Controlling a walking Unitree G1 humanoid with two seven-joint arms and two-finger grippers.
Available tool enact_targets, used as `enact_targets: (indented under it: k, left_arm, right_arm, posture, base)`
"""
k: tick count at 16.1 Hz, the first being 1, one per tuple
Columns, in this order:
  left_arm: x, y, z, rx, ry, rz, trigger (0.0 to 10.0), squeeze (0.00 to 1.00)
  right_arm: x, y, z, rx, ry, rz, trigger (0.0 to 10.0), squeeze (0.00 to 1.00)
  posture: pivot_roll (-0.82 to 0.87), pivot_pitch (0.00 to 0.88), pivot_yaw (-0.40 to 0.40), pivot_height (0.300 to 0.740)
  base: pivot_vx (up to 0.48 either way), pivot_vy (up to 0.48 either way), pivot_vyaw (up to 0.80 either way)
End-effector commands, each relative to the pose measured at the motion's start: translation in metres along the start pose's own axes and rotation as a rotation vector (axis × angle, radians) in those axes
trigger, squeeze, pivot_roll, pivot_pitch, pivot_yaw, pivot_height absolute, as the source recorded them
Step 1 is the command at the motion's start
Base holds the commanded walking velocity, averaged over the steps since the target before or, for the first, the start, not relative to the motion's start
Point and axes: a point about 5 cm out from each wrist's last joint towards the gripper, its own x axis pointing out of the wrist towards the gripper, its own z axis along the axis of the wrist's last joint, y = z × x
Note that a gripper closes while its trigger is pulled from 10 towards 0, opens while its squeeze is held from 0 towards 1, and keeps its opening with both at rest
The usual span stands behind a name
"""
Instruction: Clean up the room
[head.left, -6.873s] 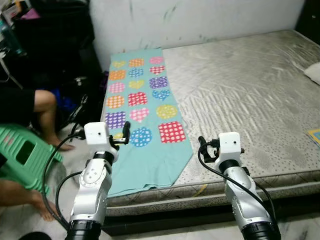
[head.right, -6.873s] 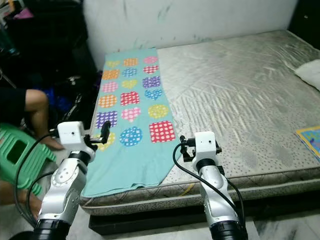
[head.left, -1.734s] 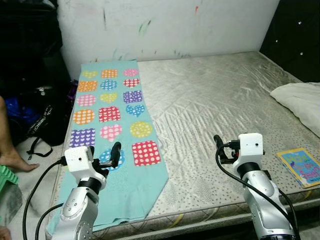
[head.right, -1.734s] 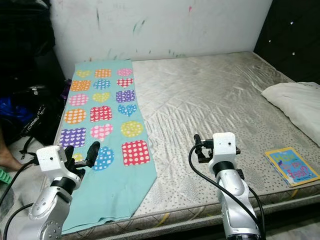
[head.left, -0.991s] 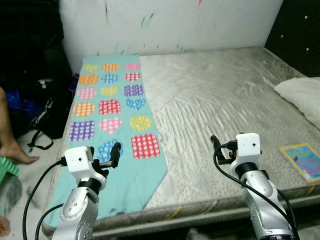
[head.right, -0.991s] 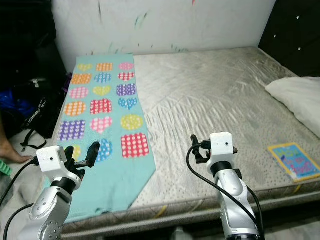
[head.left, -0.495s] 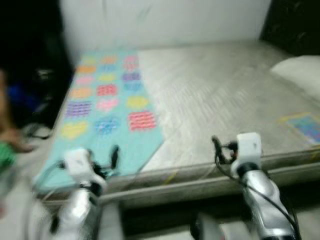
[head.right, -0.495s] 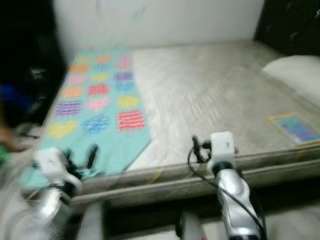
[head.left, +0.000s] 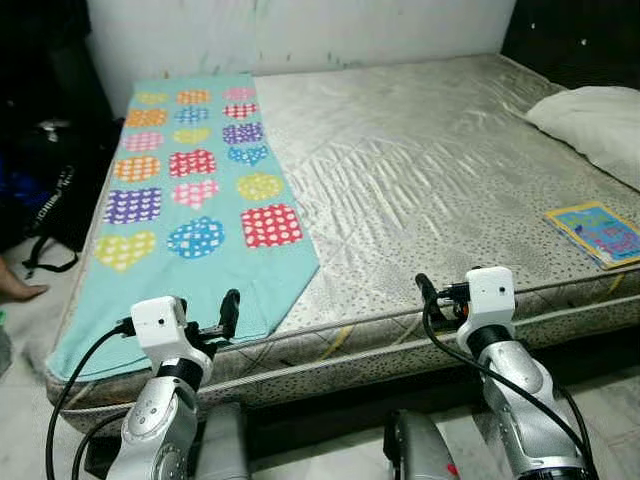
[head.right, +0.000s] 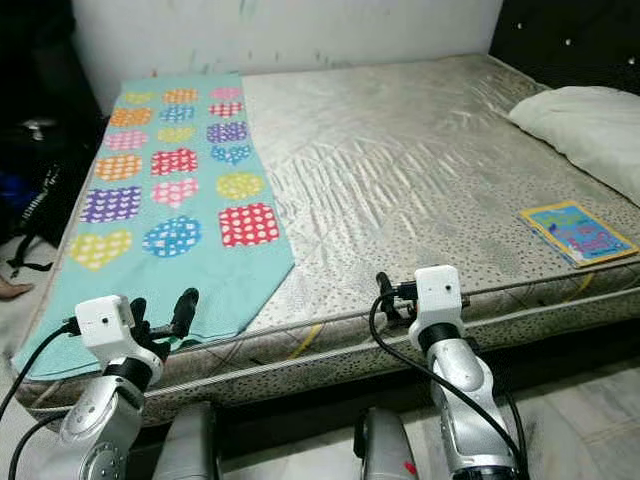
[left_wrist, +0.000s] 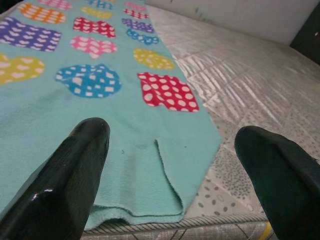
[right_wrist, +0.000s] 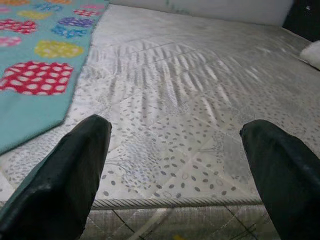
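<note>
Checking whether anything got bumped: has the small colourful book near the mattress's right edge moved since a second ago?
No. The colourful book lies at the same spot by the grey mattress's front right edge, below the white pillow; only the camera shifted.

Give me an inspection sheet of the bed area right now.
Surface: bare mattress, quilted, no sheet.
Job's things: teal blanket with dotted patches lying flat along the robot's left side; booklet near the right front edge; pillow at the far right.
Clutter: black bag on the floor, left of the bed.
Hands: left hand open, right hand open, both empty, before the mattress edge.
Cables: black leads looped at both wrists.
Surroundings: a person's foot at the left; white wall behind.
</note>
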Motion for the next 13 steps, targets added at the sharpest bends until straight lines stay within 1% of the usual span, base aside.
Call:
enact_targets:
  k: [1,2,3,5,6,8,9,10,11,12,13]
  left_arm:
    - [0.0,0.002,0.003,0.024,-0.01,0.018,10.0,0.0]
    - [0.001,0.001,0.003,0.025,-0.009,0.016,10.0,0.0]
    - [0.001,-0.002,0.003,0.026,-0.005,0.012,10.0,0.0]
    - [0.0,-0.004,0.0,0.031,0.019,0.006,10.0,0.0]
    - [-0.004,-0.004,-0.002,0.03,0.029,0.009,10.0,0.0]
    - [-0.007,-0.004,-0.003,0.027,0.038,0.016,10.0,0.0]
    - [-0.01,-0.004,-0.003,0.028,0.047,0.02,10.0,0.0]
    - [-0.012,-0.003,-0.002,0.03,0.051,0.021,10.0,0.0]
    - [-0.012,-0.003,-0.001,0.032,0.054,0.021,10.0,0.0]
    - [-0.013,-0.002,-0.001,0.032,0.055,0.022,10.0,0.0]
    - [-0.012,-0.001,0.0,0.038,0.062,0.02,10.0,0.0]
  right_arm:
    - [0.005,0.006,0.01,-0.017,-0.04,0.04,10.0,0.0]
    - [0.008,0.011,0.011,-0.022,-0.041,0.074,10.0,0.0]
    - [0.01,0.021,0.01,-0.031,-0.022,0.136,10.0,0.0]
    - [0.012,0.035,0.007,-0.049,0.0,0.212,10.0,0.0]
    - [0.011,0.043,0.005,-0.067,0.015,0.249,10.0,0.0]
    - [0.009,0.057,-0.001,-0.071,0.059,0.32,10.0,0.0]
    - [0.004,0.07,-0.012,-0.063,0.129,0.396,10.0,0.0]
    - [0.001,0.079,-0.014,-0.062,0.145,0.445,10.0,0.0]
    - [0.001,0.083,-0.013,-0.059,0.145,0.452,10.0,0.0]
    - [0.002,0.084,-0.011,-0.031,0.135,0.441,10.0,0.0]
    - [0.001,0.083,-0.008,-0.044,0.112,0.441,10.0,0.0]
  posture:
    - [-0.07,0.0,0.004,0.58]
    - [-0.06,0.0,0.002,0.58]
    - [-0.06,0.0,0.0,0.58]
    - [-0.05,0.019,-0.002,0.58]
    - [-0.04,0.041,-0.003,0.58]
    - [-0.03,0.068,0.002,0.58]
    - [-0.03,0.087,0.009,0.58]
    - [-0.03,0.101,0.017,0.58]
    - [-0.03,0.109,0.022,0.58]
    - [-0.03,0.109,0.022,0.58]
    - [-0.03,0.119,0.033,0.58]
  base:
    - [0.0,0.0,0.0]
    - [0.0,0.0,0.78]
    - [0.0,0.0,0.0]
    - [0.0,0.0,0.0]
    - [0.0,0.0,0.0]
    - [0.0,0.0,0.0]
    - [0.0,0.0,0.0]
    - [0.0,0.0,0.0]
    - [0.0,0.0,0.0]
    - [0.0,0.0,0.0]
    - [0.0,0.0,0.8]
